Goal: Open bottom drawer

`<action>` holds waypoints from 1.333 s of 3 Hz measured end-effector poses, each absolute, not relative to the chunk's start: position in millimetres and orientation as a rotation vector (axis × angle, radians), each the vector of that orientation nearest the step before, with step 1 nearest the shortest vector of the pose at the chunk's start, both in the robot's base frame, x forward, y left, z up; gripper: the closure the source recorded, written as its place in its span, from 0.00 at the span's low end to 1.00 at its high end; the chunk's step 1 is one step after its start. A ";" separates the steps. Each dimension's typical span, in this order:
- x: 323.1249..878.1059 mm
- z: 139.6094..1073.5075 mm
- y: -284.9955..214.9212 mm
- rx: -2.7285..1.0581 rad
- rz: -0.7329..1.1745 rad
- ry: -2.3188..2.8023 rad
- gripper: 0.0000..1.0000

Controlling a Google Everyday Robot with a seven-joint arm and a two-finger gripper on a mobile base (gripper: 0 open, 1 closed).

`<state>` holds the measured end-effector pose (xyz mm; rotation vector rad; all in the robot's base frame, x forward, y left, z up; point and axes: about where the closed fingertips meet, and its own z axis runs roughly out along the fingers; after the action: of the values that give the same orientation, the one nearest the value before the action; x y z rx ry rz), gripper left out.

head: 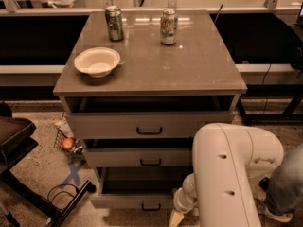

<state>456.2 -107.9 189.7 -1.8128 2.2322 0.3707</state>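
Note:
The grey cabinet has three drawers, all pulled out a little. The bottom drawer (124, 200) is the lowest, with a small black bar handle (151, 206) and a dark gap showing above its front. My white arm (227, 169) comes down at the lower right. The gripper (177, 216) hangs at the arm's end by the bottom edge of the view, just right of the bottom drawer's handle. Only one tan fingertip (176, 218) shows.
On the cabinet top (189, 65) stand a white bowl (97, 61) and two cans (114, 23) (168, 26). A wire basket with an apple (68, 143) and a blue floor mark (75, 171) lie at left. A black chair base (28, 193) is lower left. A person's leg (284, 188) is at right.

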 end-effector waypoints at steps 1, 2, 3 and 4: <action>452.8 189.9 -107.3 -1.816 0.373 2.238 0.45; 431.3 200.5 -110.0 -1.832 0.359 2.295 0.69; 430.4 201.0 -110.1 -1.833 0.358 2.298 0.92; 429.1 200.2 -109.5 -1.834 0.362 2.298 0.97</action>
<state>429.1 -109.5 200.2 -1.8343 2.2980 0.3616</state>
